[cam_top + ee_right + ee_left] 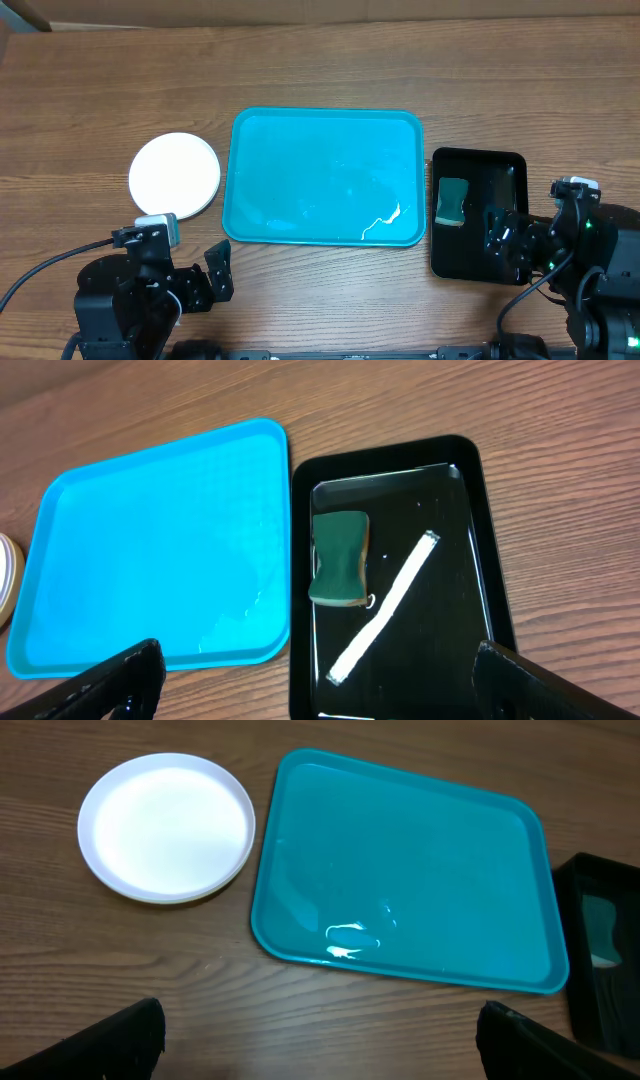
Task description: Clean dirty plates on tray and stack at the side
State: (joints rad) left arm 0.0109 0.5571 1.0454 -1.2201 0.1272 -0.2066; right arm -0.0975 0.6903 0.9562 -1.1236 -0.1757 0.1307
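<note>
The turquoise tray [325, 178] lies in the middle of the table with nothing on it; it also shows in the left wrist view [405, 870] and the right wrist view [150, 550]. A stack of plates [174, 173] with a clean white plate on top sits on the table left of the tray, also in the left wrist view [166, 826]; its edge shows at the far left of the right wrist view [6, 575]. My left gripper [320, 1045] is open and empty over bare wood near the front edge. My right gripper [315, 680] is open and empty above the black tray.
A smaller black tray [478, 213] stands right of the turquoise tray, also in the right wrist view [400, 570]. A green sponge [339, 556] lies in its left part, also seen from overhead [452, 201].
</note>
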